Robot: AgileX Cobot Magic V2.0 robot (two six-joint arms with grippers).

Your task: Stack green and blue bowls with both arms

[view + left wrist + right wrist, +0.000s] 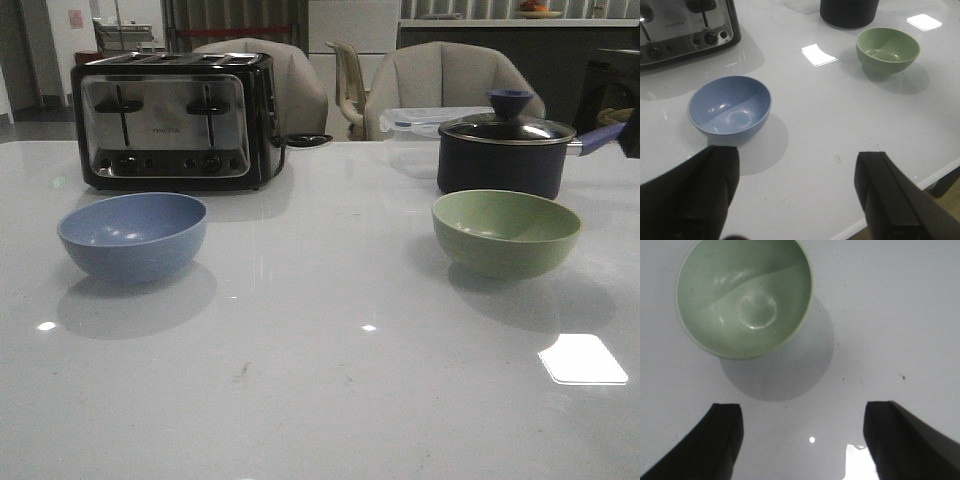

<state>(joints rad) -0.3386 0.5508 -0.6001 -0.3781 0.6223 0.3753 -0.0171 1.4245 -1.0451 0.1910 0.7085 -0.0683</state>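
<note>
The blue bowl (132,234) sits upright and empty on the left of the white table (320,400). The green bowl (506,231) sits upright and empty on the right, apart from it. Only the tip of my right gripper shows in the front view, at the right edge. In the left wrist view my left gripper (799,180) is open and empty above the table's near edge, short of the blue bowl (730,111), with the green bowl (887,49) farther off. In the right wrist view my right gripper (802,432) is open and empty above bare table just short of the green bowl (745,295).
A chrome toaster (172,120) stands behind the blue bowl. A dark navy saucepan with a glass lid (505,150) stands right behind the green bowl, beside a clear plastic container (415,135). Chairs stand past the table's far edge.
</note>
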